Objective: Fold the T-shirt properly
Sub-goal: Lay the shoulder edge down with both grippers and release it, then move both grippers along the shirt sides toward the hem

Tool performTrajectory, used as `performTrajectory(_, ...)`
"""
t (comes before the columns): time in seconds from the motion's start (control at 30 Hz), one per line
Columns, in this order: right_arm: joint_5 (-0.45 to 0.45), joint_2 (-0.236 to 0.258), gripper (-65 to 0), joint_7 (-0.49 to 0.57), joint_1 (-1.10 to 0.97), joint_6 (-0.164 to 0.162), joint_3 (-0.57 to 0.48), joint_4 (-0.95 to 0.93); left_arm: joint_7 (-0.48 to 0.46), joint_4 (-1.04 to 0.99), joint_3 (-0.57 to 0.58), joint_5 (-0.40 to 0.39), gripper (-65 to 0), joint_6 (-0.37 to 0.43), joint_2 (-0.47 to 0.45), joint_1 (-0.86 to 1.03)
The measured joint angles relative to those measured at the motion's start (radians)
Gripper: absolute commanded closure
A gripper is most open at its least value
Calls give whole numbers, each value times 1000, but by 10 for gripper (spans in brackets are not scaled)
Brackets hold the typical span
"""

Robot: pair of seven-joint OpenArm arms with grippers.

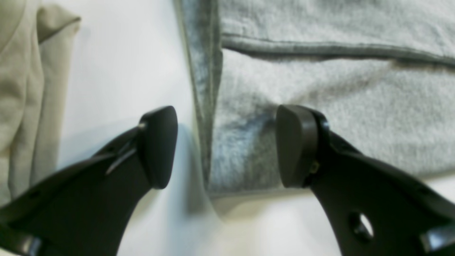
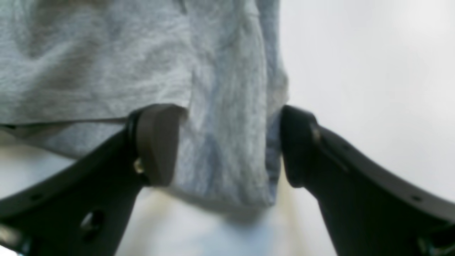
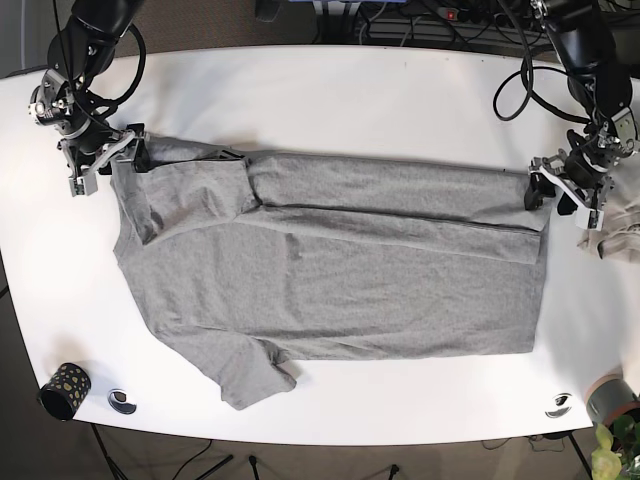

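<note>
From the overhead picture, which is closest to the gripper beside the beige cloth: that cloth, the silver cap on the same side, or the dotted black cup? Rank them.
From the left gripper:
1. Beige cloth, right beside it at the table's edge.
2. Silver cap, near front corner, same side.
3. Dotted black cup, far opposite front corner.

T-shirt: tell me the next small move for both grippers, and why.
Probably close both. The left gripper and right gripper are open, each straddling an edge of the T-shirt at the far fold's ends, so neither holds cloth yet.

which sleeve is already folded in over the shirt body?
The sleeve by the right gripper, upper-left in the base view, lies folded onto the T-shirt. The other sleeve sticks out flat at the lower edge.
</note>
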Motion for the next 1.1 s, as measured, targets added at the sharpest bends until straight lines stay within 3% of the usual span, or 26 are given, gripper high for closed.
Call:
performTrajectory(0.1, 13, 2, -361, 8, 0, 4, 2, -14, -8, -24, 47, -5, -237, 3, -7, -17)
performTrajectory(0.23, 12, 2, -174, 6, 2, 3, 4, -16, -23, -35, 66, -15, -4, 2, -14, -11)
performTrajectory(0.33, 14, 2, -36, 4, 2, 3, 3, -18, -23, -35, 66, -19, -4, 2, -18, -7)
performTrajectory(0.4, 17, -2, 0, 3, 2, 4, 2, -17, -20, -26, 65, -19, -4, 3, -17, 3)
performTrajectory(0.57, 12, -4, -2, -24, -11, 3, 1, 20, 11, 65, 34, -12, -3, -1, -6, 73)
performTrajectory(0.77, -6, -9, 0, -47, -106, 4, 1, 138, 122, 192, 17, -3, -3, 0, -7, 150)
performTrajectory(0.97, -2, -16, 0, -106, -209, 4, 3, 269, 132, 302, -58, -7, -3, -9, -2, 291)
performTrajectory(1.1, 4, -47, 0, -110, -281, 8, 12, 345, 135, 338, -85, 0, -3, -4, -6, 359)
